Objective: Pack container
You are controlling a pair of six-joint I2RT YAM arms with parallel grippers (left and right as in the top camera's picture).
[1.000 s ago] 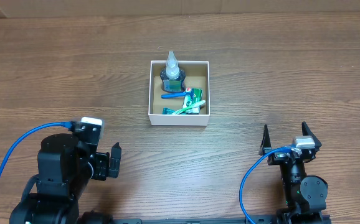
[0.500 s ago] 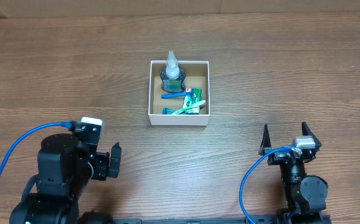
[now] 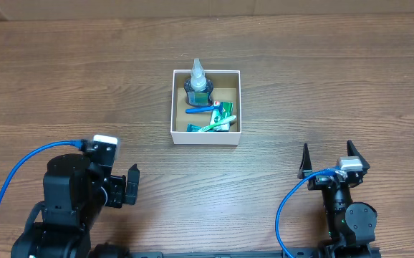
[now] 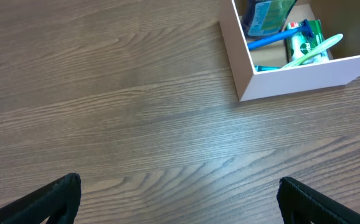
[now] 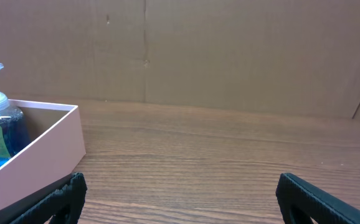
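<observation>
The container, a small square white box with a brown inside, sits mid-table. It holds a blue bottle with a clear pump top, a blue razor, a green toothbrush and a green-and-white packet. It also shows in the left wrist view and the right wrist view. My left gripper is open and empty at the front left, well short of the box. My right gripper is open and empty at the front right.
A brown cardboard wall stands along the table's far edge. Blue cables loop beside both arm bases. Bare wood table surrounds the box.
</observation>
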